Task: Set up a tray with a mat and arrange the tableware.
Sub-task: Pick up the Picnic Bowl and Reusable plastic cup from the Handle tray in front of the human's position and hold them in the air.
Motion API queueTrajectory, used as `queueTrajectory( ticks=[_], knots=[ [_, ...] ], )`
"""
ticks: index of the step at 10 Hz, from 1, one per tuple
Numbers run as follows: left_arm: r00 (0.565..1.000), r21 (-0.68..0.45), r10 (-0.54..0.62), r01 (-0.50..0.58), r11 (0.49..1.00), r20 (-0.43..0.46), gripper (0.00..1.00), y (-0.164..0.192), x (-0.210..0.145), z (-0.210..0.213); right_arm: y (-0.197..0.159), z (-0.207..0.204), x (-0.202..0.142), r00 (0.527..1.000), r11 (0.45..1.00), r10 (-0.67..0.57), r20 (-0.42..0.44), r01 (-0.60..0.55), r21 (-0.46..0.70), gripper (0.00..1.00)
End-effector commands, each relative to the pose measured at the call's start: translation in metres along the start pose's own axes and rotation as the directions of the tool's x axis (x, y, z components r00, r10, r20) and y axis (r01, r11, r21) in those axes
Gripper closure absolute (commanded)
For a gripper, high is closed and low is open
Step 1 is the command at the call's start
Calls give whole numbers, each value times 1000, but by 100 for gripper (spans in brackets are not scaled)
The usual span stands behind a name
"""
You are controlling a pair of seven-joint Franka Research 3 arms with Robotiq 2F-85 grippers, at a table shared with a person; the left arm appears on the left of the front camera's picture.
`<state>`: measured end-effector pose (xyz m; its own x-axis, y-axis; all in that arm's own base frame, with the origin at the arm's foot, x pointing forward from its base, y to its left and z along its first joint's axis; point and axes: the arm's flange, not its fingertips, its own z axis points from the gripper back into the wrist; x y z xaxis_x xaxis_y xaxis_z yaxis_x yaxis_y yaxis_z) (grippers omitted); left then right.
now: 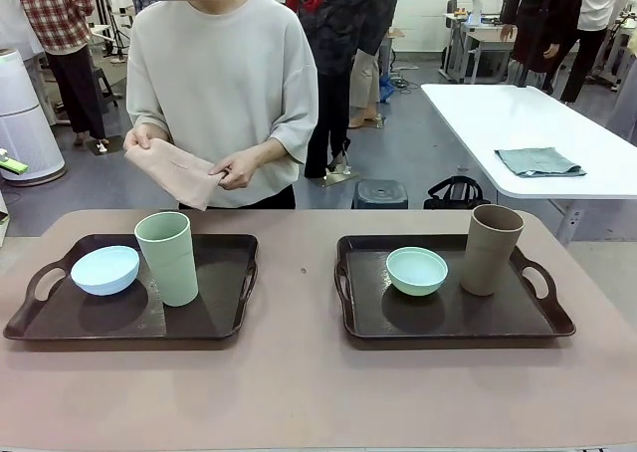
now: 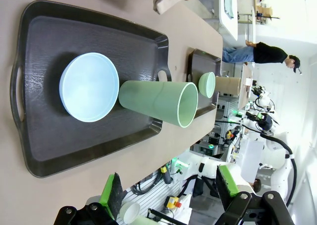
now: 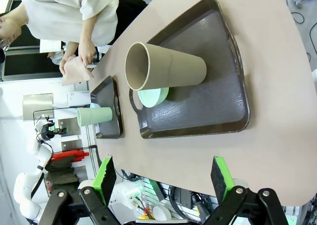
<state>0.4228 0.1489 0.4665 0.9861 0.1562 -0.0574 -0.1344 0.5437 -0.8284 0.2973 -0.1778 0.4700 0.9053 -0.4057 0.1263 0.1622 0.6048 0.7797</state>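
Observation:
Two dark trays lie side by side on the table. The left tray carries a pale blue bowl and a light green cup. On the right tray stand a mint green bowl and a tan-brown cup. At the far edge a person holds a folded beige mat in both hands, above the table. My left gripper hangs open off the table's near side, facing the blue bowl and green cup. My right gripper is open too, short of the tan cup and mint bowl.
Bare brown tabletop runs between the trays and along the near edge. A white table with a grey cloth stands behind on the right. Other people stand farther back.

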Motion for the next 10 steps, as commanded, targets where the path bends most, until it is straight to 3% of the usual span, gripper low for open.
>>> queueTrajectory(
  ticks=[1, 3, 5, 7, 8, 10],
  knots=[
    [1000, 0, 0, 0, 1000, 0, 0, 0, 0, 0, 0, 0, 0, 1000, 1000, 0, 0, 0, 0, 0],
    [969, 186, -235, 246, 951, -81, 0, -32, -21, 1, 60, 0, 0, 961, 964, 266, 71, -263, -45, 0],
    [921, 409, -366, 389, 826, -137, 0, -66, -41, -7, 127, -46, 8, 894, 885, 447, -5, -443, -141, 0],
    [889, 552, -444, 427, 716, -113, 0, -96, -55, -13, 177, -100, 12, 823, 814, 565, -58, -567, -126, 0],
    [874, 605, -486, 396, 691, -17, 0, -107, -55, -19, 198, -132, 10, 778, 770, 624, -64, -627, -115, 0],
    [866, 652, -499, 372, 661, 12, 0, -121, -46, -34, 230, -213, 0, 657, 649, 746, -108, -754, -98, 0]
  ],
)
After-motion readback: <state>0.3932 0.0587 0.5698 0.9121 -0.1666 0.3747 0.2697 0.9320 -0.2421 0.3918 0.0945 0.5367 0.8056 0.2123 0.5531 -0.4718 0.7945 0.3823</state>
